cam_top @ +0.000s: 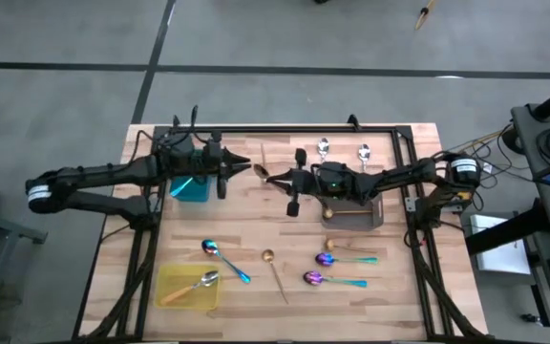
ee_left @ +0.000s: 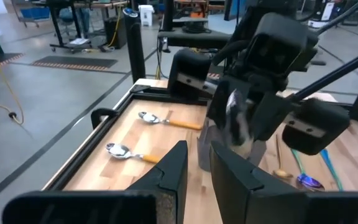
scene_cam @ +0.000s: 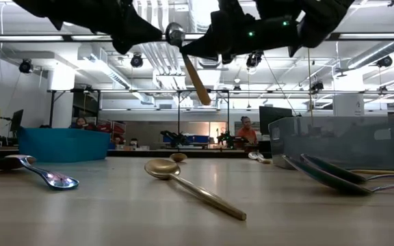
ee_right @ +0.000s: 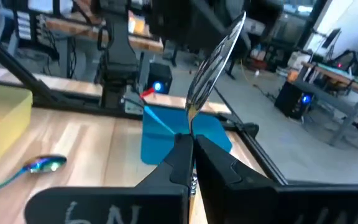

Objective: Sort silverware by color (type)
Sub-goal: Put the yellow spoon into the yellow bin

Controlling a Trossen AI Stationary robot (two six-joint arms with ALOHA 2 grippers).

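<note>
My right gripper (cam_top: 280, 178) hangs over the table's far middle, shut on a silver spoon (scene_cam: 176, 33) with an orange handle. My left gripper (cam_top: 244, 164) faces it from the left, just short of the spoon's bowl (cam_top: 260, 171), with its fingers a little apart and nothing between them (ee_left: 199, 155). Two more orange-handled spoons (cam_top: 323, 146) (cam_top: 363, 151) lie by the far edge. Another lies in the yellow tray (cam_top: 181, 298). Blue-purple spoons with teal handles (cam_top: 222, 256) (cam_top: 337, 258) (cam_top: 327, 279) and a gold spoon (cam_top: 273, 268) lie on the near half of the table. My right gripper pinches the spoon between its two fingers just below the bowl, at the neck (ee_right: 190, 121). The fingers come level from the table's right. The bowl (ee_right: 216, 56) sticks out past the fingertips and upward, the handle (scene_cam: 197, 82) slants down below them, and the spoon is clear of the table.
A teal tray (cam_top: 191, 188) stands under my left arm, and a grey tray (cam_top: 361, 218) under my right arm holds a gold spoon (cam_top: 329, 212). A black frame (cam_top: 256, 129) runs along the table's far edge and sides.
</note>
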